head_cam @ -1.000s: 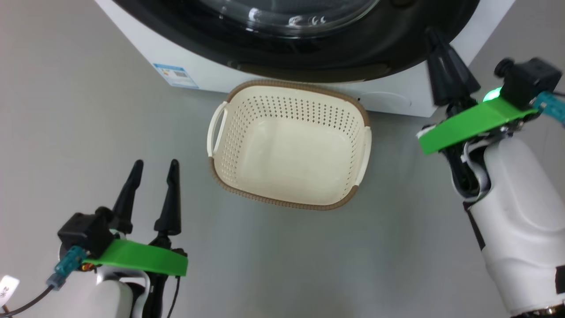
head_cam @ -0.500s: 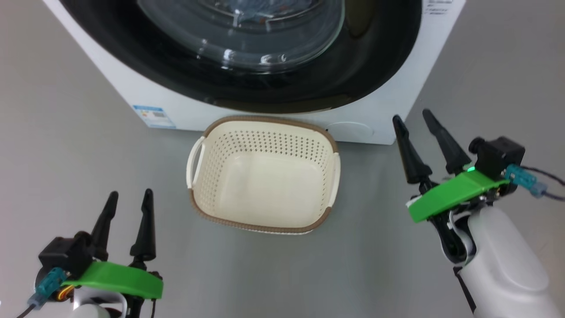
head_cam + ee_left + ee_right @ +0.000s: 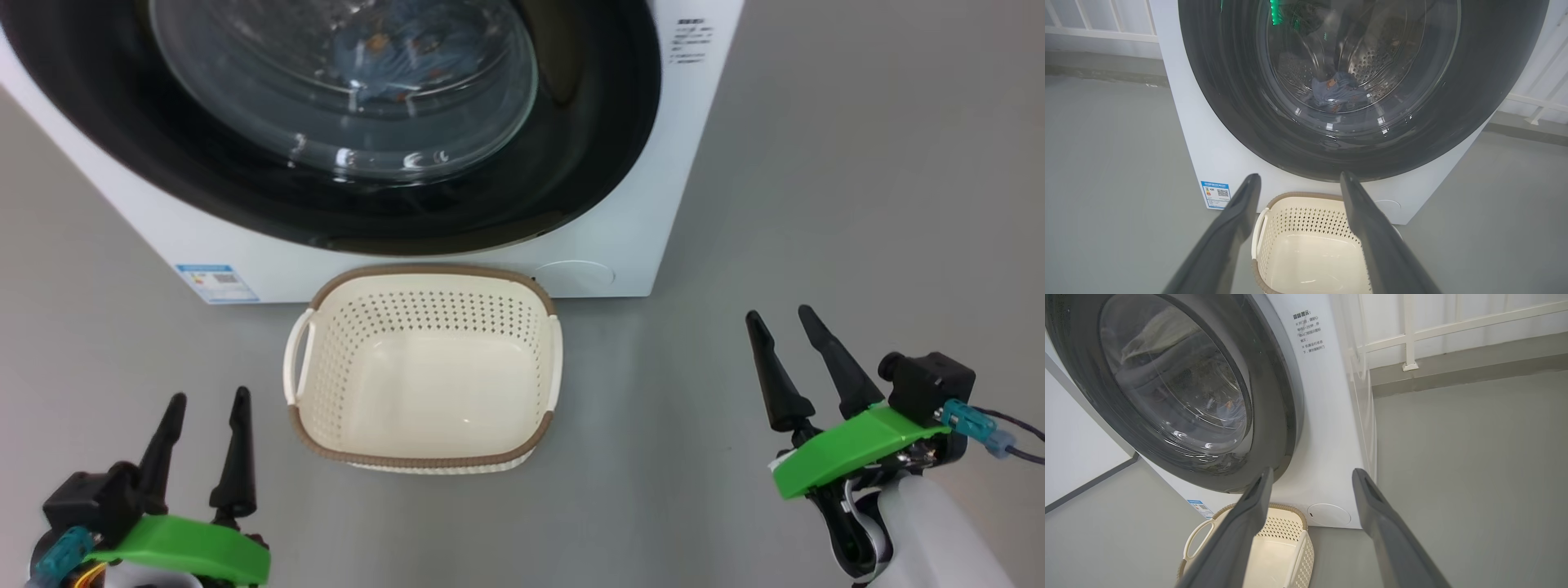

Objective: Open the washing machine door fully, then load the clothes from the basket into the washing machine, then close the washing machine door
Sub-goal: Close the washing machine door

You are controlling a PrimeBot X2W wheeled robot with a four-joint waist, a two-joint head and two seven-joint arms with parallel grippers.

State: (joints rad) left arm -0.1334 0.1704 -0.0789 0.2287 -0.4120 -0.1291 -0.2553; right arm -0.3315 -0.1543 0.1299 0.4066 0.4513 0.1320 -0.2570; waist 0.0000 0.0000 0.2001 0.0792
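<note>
The white washing machine (image 3: 686, 163) stands ahead with its black-rimmed round door (image 3: 571, 163) shut flat against the front. Through the glass, light-blue clothes (image 3: 408, 41) with orange prints lie inside the steel drum; the left wrist view shows the clothes (image 3: 1337, 92) there too. On the floor in front of the machine sits the cream basket (image 3: 424, 384) with nothing in it. Low at the left my left gripper (image 3: 206, 404) is open, holding nothing. My right gripper (image 3: 780, 320) at the lower right is open too, apart from the machine.
A blue label sticker (image 3: 216, 282) and a round filter cap (image 3: 575, 273) sit low on the machine's front. A white railing (image 3: 1408, 339) runs behind the machine to the right. Grey floor (image 3: 857, 204) surrounds the basket.
The head camera has pulled back and up, so more of the door shows. My right gripper has come away from the door's right edge and dropped down to the lower right.
</note>
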